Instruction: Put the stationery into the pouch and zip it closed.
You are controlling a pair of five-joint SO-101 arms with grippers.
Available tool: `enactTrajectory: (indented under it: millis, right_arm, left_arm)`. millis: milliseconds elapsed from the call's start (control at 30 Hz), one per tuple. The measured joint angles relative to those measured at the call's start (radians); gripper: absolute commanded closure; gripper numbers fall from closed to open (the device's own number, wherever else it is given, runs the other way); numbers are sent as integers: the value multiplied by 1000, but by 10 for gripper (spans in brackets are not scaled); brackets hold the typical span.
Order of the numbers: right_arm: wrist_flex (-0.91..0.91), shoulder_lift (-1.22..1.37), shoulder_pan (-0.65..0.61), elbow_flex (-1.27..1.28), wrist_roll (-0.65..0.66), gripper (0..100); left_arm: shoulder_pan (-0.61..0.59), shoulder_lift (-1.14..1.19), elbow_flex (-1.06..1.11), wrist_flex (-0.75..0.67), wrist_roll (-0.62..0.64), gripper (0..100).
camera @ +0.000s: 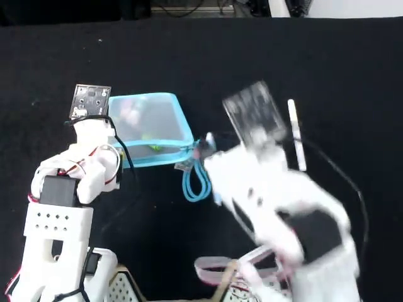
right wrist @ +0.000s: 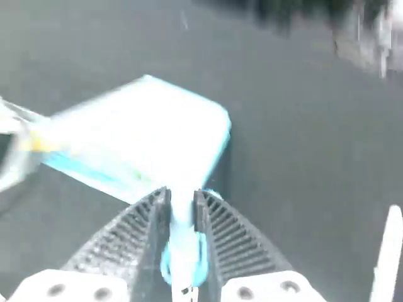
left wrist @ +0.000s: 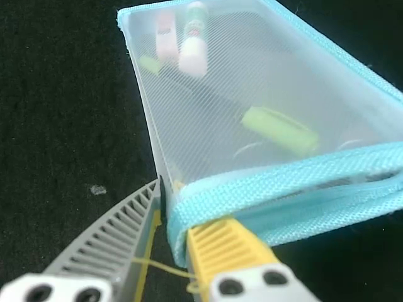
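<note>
left pincer (left wrist: 167, 196) clamps the pouch (left wrist: 252, 94) corner, right pincer (right wrist: 181, 201) clamps a white and light-blue item (right wrist: 182, 261); a hard tug could slip either, or zipping could shut out the pen (camera: 296, 135) beside the pouch.

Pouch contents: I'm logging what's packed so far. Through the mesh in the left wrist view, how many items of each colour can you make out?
Green: 2, a roll and a small piece
Pink: 1, a block
White: 1, a tube
Total: 4 inside the pouch
</note>
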Motion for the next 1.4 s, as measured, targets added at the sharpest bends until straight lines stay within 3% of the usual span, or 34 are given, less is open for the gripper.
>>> enactTrajectory:
  millis: [200,400,633,800,1167,1400]
  right_arm:
    - [-229,-336,-137,236,0,987]
    - [-471,-511,-203,413,0,987]
    - [-552,-632,-261,459,0,987]
    - [-660,-663,-262,563,-2,987]
    - [-1085,-649,-261,973,-2,987]
    - [-1287,-651,-115,1091,-2,987]
  left_arm:
    - [0,0,0,0,0,970]
    - [0,0,0,0,0,970]
    - [0,0,0,0,0,970]
    - [0,0,0,0,0,970]
    - [0,0,0,0,0,970]
    - [2,0,0,0,0,970]
